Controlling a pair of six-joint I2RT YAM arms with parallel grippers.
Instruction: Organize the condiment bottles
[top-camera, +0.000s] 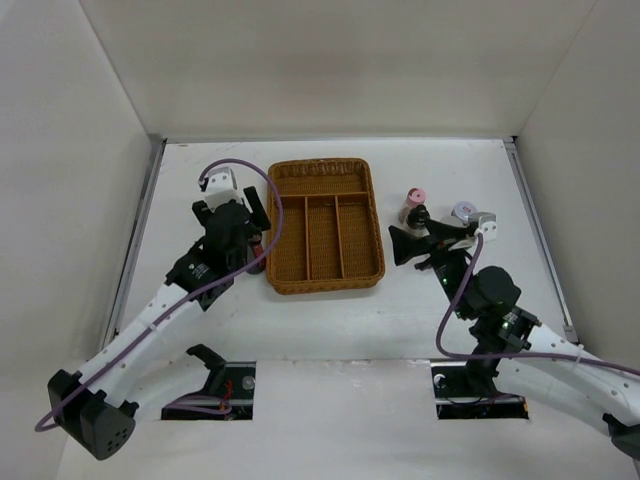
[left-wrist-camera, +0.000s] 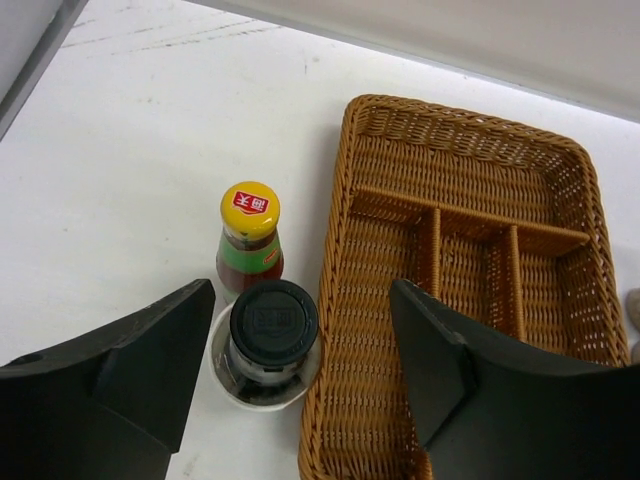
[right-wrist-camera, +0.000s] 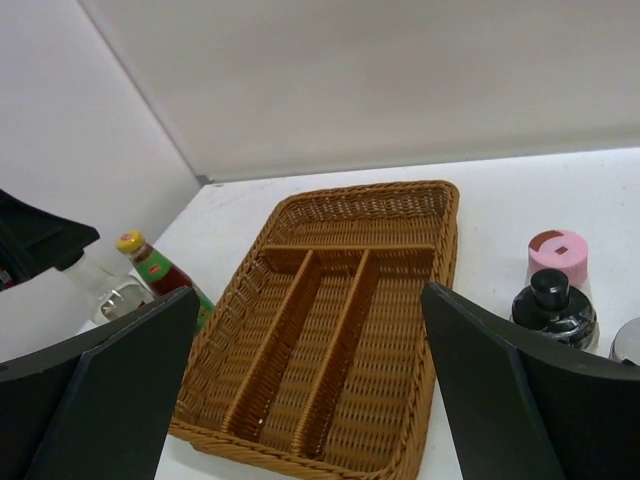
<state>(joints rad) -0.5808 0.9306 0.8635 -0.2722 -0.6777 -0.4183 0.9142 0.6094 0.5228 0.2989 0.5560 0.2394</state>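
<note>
Hovering over the counter (left-wrist-camera: 120, 150), the left hand (left-wrist-camera: 302, 292) is spread wide and holds nothing. The black-capped bottle (left-wrist-camera: 273, 320) is below it, just beside the yellow-capped bottle (left-wrist-camera: 250, 212). Both stand left of the wicker tray (left-wrist-camera: 340, 250). Right of the tray cluster the pink-lidded bottle (right-wrist-camera: 557, 257), dark stubby bottle (right-wrist-camera: 553, 300) and lavender-lidded bottle (top-camera: 463, 210). The right hand (right-wrist-camera: 310, 295) gapes wide near them, grasping nothing.

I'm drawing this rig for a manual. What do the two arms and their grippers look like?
The left arm and right arm are both white links joined by black joint housings, each trailed by a thin lavender cable. The left gripper and right gripper each carry two broad, matte black, wedge-shaped fingers. No markings are readable on the arms or grippers.
</note>
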